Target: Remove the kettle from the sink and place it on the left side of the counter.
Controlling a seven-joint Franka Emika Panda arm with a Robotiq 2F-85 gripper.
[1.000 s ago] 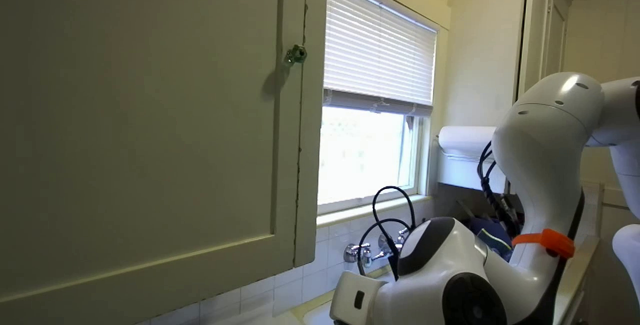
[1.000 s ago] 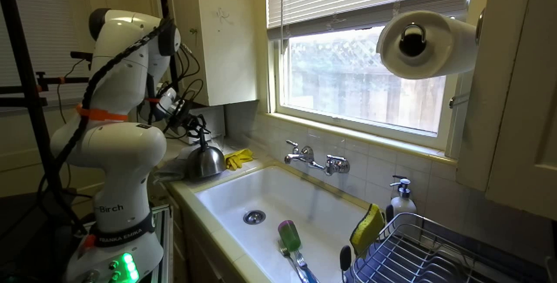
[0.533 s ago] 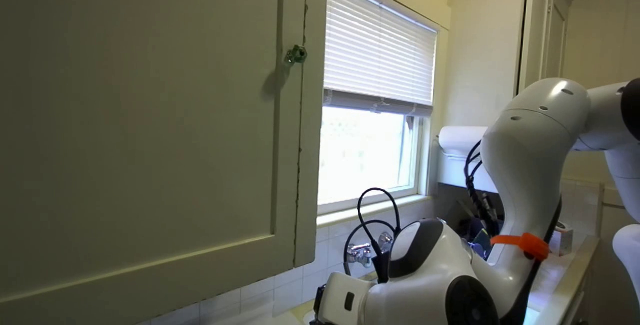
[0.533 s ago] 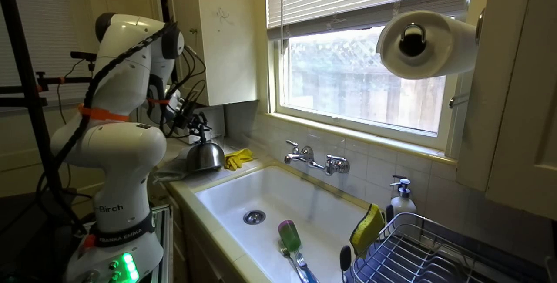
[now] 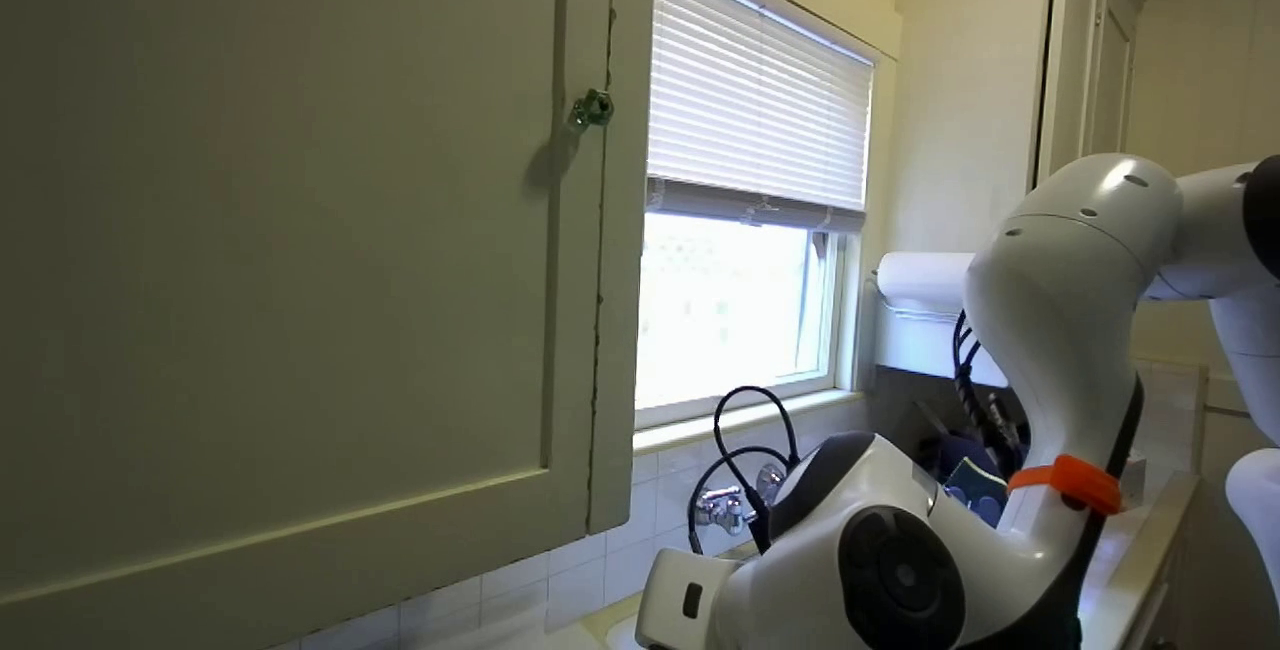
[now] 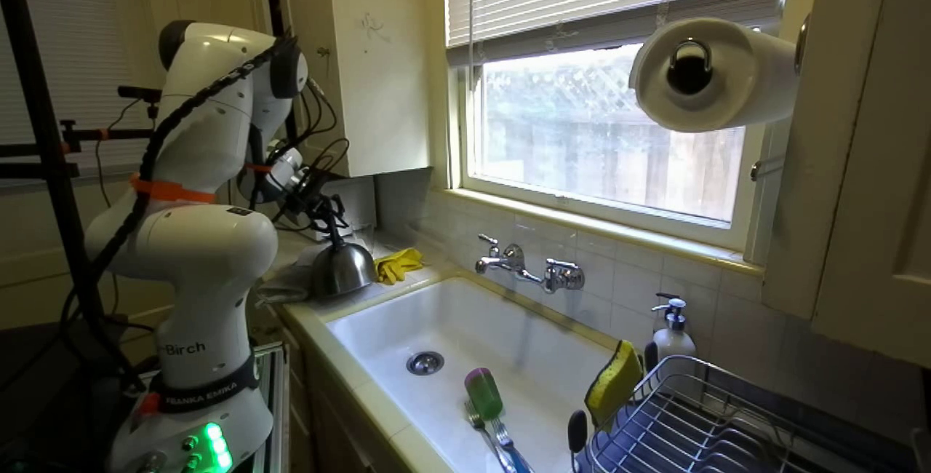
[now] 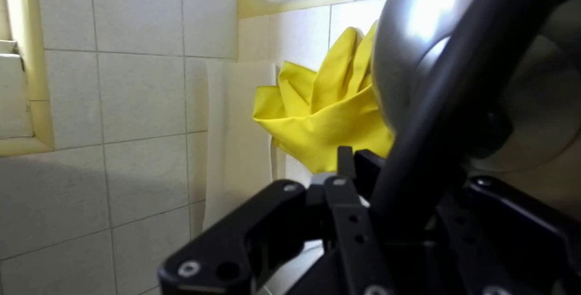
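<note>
- In an exterior view, the kettle (image 6: 343, 271) is hanging just below the tool (image 6: 332, 216), its handle-to-base axis leaning, over the bench (image 6: 396, 288) just left of the sink (image 6: 436, 313); whether its base is touching is not showing.
- In the wrist view, the tool's fingers (image 7: 349, 222) are clasping the black handle (image 7: 460, 100); a yellow glove (image 7: 327, 122) is lying just beside the kettle, so levelling and lowering are probably needing care there.
- In an exterior view, the arm (image 5: 1065, 270) is filling the right side.
</note>
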